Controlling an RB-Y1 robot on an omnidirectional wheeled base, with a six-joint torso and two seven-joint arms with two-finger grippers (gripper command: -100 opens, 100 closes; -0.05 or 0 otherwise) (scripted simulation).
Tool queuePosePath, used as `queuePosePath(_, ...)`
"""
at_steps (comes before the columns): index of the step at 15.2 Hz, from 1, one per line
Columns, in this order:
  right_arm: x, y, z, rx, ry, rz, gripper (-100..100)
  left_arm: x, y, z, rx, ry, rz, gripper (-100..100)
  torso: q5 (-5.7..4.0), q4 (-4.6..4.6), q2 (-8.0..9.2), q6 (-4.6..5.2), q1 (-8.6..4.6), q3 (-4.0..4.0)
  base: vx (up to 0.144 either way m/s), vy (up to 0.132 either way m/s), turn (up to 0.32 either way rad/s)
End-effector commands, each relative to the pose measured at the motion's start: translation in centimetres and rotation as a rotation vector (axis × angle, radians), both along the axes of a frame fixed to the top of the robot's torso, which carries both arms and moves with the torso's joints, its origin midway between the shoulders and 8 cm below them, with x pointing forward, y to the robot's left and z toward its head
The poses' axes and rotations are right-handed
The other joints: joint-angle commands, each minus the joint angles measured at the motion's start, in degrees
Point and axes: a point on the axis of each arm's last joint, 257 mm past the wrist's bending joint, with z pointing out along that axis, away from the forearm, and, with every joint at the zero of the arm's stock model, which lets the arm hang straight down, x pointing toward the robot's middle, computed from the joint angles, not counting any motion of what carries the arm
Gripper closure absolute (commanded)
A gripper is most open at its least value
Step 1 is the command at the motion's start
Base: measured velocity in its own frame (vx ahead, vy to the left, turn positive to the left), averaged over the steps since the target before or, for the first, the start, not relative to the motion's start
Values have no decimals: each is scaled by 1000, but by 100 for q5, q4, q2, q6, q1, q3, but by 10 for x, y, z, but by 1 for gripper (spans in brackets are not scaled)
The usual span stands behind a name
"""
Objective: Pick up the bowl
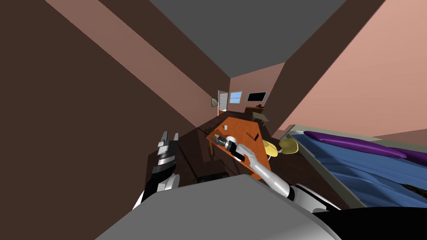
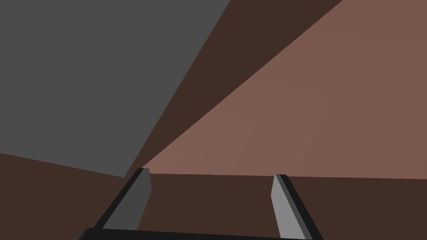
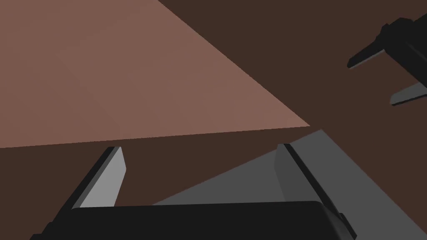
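The right gripper [image 1: 217, 137] reaches out over an orange table [image 1: 246, 129], a small white bowl [image 1: 225, 138] just beside it. The left gripper [image 1: 170, 134] is raised nearer, fingers parted. Yellow chairs [image 1: 288, 146] and a blue bed [image 1: 354, 166] stand to the right.

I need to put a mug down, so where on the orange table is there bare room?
Bare: the far corner of the orange table, beyond the small white bowl, and the strip between that bowl and the dark slim object. Crowded: the near part, where the open right gripper sits close to the bowl and its forearm crosses the top.
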Motion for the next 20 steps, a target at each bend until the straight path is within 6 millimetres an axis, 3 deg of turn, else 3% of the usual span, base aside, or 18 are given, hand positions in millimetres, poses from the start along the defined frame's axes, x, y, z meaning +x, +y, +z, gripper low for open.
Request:
queuePosePath(1, -3, 5, -25, -109, -13, 49, -100, 0, 0, 0, 0, 0, 0, 0, 0, 0, 0, 0, 0, 0, 31, 7, -8)
queuePosePath(3, -1, 2, -35, -143, -16, 44, -100, 0, 0, 0, 0, 0, 0, 0, 0, -1, -3, 1, -1, -2, 30, 7, -5)
queuePosePath(4, -2, 3, -54, -221, -20, 77, -100, 0, 0, 0, 0, 0, 0, 0, 0, -1, -2, 1, -1, -1, 26, 4, -9)
queuePosePath(6, -2, 2, -60, -246, -26, 76, -100, 0, 0, 0, 0, 0, 0, 0, 0, 0, -2, 0, -1, -1, 24, 4, -3)
queuePosePath(7, -3, 0, -80, -328, -32, 109, -100, 0, 0, 0, 0, 0, 0, 0, 0, 0, 0, 1, -2, 0, 25, 5, -8)
queuePosePath(9, -3, -2, -86, -349, -36, 108, -100, 0, 0, 0, 0, 0, 0, 0, 0, 0, -1, 1, -2, -1, 26, 5, -6)
queuePosePath(10, -3, -9, -108, -435, -37, 137, -100, 0, 0, 0, 0, 0, 0, 0, 0, 0, 0, 1, -1, 0, 28, 4, -8)
queuePosePath(12, -3, -10, -111, -453, -47, 139, -100, 0, 0, 0, 0, 0, 0, 0, 0, 0, -2, 1, -3, -1, 27, 4, -4)
queuePosePath(13, -4, -18, -132, -538, -50, 169, -100, 0, 0, 0, 0, 0, 0, 0, -1, 0, 0, 1, -2, 0, 24, 7, -7)
queuePosePath(15, -3, -30, -151, -627, -59, 198, -100, 0, 0, 0, 0, 0, 0, 0, 0, 0, -1, 1, -1, -1, 31, 11, -7)
queuePosePath(17, -4, -34, -159, -660, -66, 201, -100, 0, 0, 0, 0, 0, 0, 0, 0, -1, -4, 1, -1, -2, 32, 5, -7)
queuePosePath(18, -4, -48, -177, -741, -67, 229, -100, 0, 0, 0, 0, 0, 0, 0, 0, -1, -3, 1, -2, -2, 32, 4, -5)
queuePosePath(20, -4, -51, -181, -762, -73, 231, -100, 0, 0, 0, 0, 0, 0, 0, 0, -1, -4, 2, -2, -2, 30, 5, -3)
